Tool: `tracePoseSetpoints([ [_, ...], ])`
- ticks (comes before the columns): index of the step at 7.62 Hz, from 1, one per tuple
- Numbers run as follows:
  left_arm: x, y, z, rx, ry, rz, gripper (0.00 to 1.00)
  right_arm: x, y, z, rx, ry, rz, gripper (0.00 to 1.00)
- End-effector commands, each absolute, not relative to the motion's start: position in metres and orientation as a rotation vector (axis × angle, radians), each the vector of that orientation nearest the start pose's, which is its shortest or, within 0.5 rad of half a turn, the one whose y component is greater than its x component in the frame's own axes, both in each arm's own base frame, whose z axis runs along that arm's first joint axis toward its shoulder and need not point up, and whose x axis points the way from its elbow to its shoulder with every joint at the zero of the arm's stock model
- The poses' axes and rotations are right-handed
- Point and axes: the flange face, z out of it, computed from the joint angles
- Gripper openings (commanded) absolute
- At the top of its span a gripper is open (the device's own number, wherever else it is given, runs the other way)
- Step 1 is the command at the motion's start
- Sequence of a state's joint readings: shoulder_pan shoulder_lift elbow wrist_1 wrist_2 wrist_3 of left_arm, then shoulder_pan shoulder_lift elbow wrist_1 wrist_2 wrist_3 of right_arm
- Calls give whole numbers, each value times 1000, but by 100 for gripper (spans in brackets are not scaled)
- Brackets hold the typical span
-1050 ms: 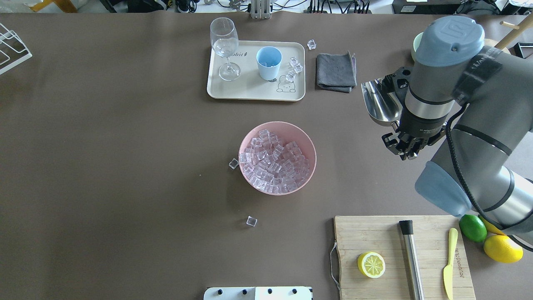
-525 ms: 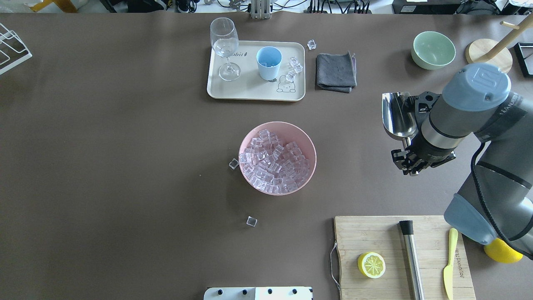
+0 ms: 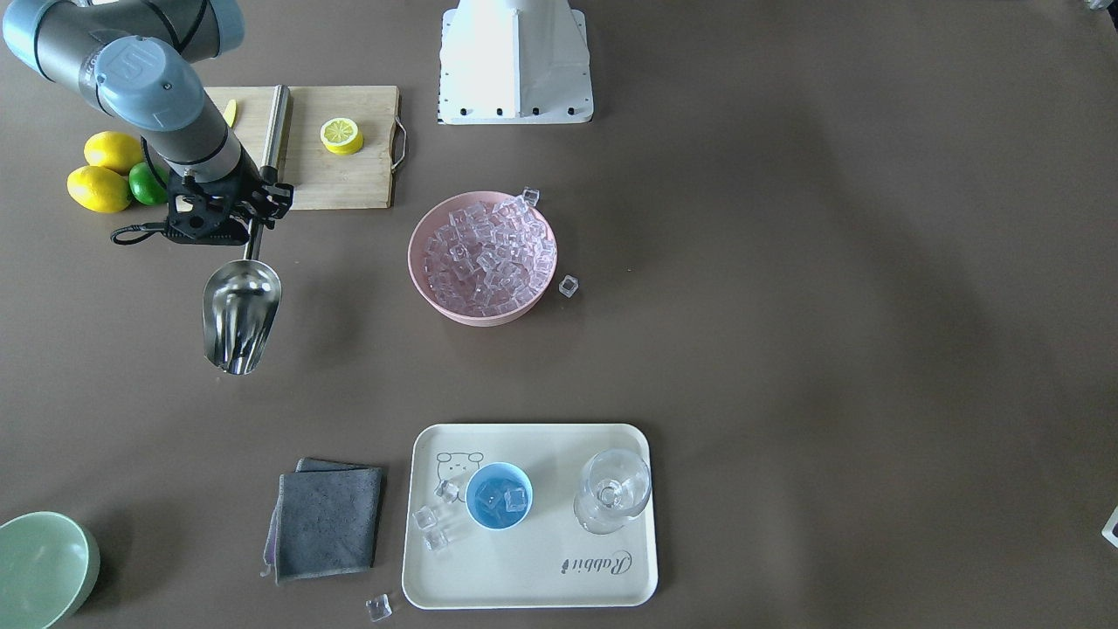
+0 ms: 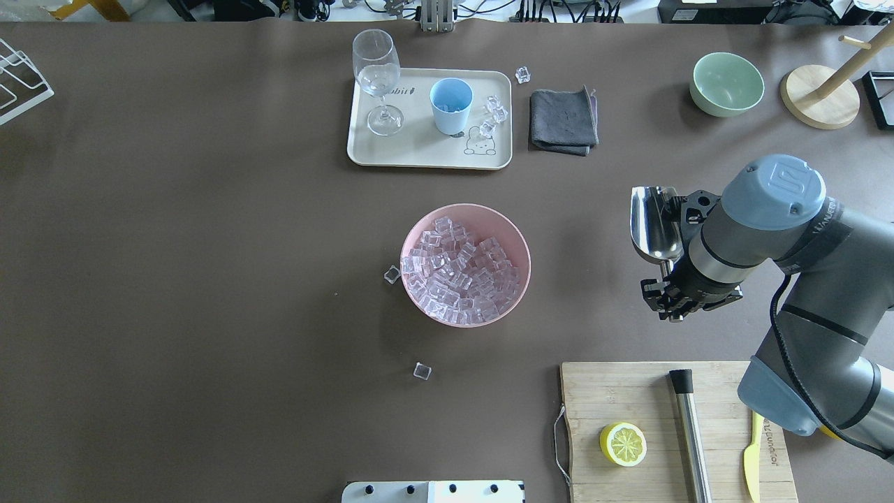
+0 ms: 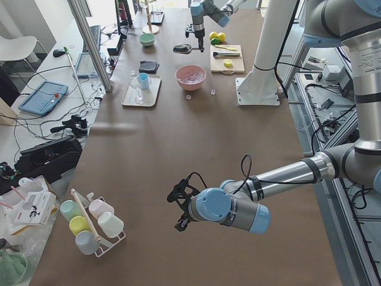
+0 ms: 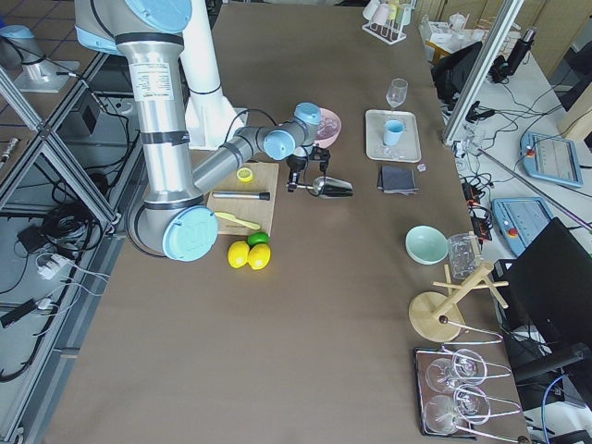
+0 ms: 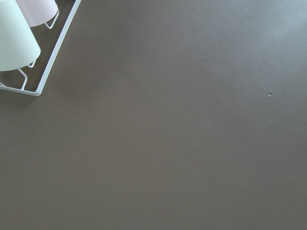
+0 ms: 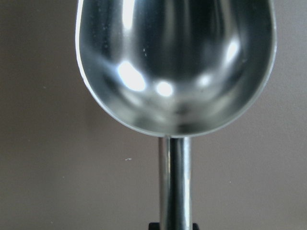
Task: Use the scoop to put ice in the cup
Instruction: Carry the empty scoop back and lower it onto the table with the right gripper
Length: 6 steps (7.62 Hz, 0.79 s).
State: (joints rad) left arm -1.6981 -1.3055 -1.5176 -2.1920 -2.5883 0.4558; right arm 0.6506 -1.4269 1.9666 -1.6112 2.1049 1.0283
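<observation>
The right gripper (image 4: 672, 299) is clamped on the rod handle of the scoop (image 4: 654, 222), whose empty trough is over the table (image 4: 209, 279) near its right edge, beyond the board (image 4: 607, 391). The left gripper (image 5: 180, 205) hangs over the table's left end; I cannot tell whether it is parted. The cup (image 4: 451, 105), with some ice (image 3: 516, 499) inside, stands on the tray (image 4: 419, 155) near the far edge. More ice fills the central bowl (image 4: 497, 214).

The scoop (image 8: 177, 67) is polished steel, proper mirror-shiny with bright glare spots, and the ice (image 4: 461, 272) looks clear and glassy. The surface (image 4: 209, 244) is matt brown, the board (image 4: 614, 391) pale wood with visible grain, the cloth (image 4: 562, 120) soft grey fabric, and the bowl (image 4: 485, 215) smooth pink, plastic-looking.
</observation>
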Motion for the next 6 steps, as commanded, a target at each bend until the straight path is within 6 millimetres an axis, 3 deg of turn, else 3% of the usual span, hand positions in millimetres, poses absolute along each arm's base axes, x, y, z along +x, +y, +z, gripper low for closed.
tracePoseSetpoints([
  [1,-96,-362,720,531,895,434,99,-378,-377,415,-205,-706,-53,0],
  [3,-101,-378,713,493,908,401,99,-382,-374,418,-216,-701,-58,0],
  [6,-101,-372,718,482,910,394,99,-389,-370,422,-225,-693,-69,0],
])
